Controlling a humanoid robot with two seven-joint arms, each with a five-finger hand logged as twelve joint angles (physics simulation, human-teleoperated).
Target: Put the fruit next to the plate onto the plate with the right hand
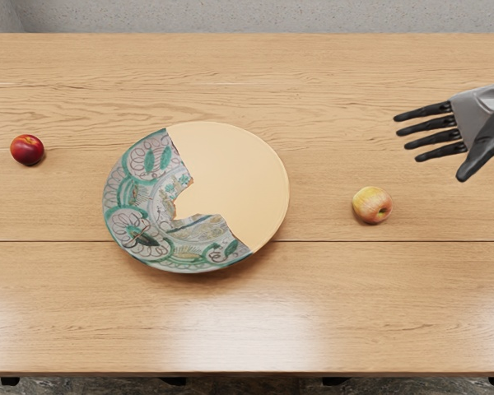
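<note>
- Observing the grey-and-black right robot hand (465,132) hovering over the right end of the light wooden table (247,313), fingers spread straight, thumb apart, gripping nothing.
- Recording the small yellow-red round apple (372,204) resting on the table to the right of the plate, apart from its rim, lower left of the hand and not touching it.
- Noting the round ceramic plate (230,177), part green floral pattern, part plain tan, lying mid-table.
- Logging a small red round fruit (26,149) sitting well apart, near the left edge.

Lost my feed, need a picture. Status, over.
Right hand open, empty, upper right of the apple, not touching. Apple on table, right of plate, apart. Nothing between them. Left hand out of view.
</note>
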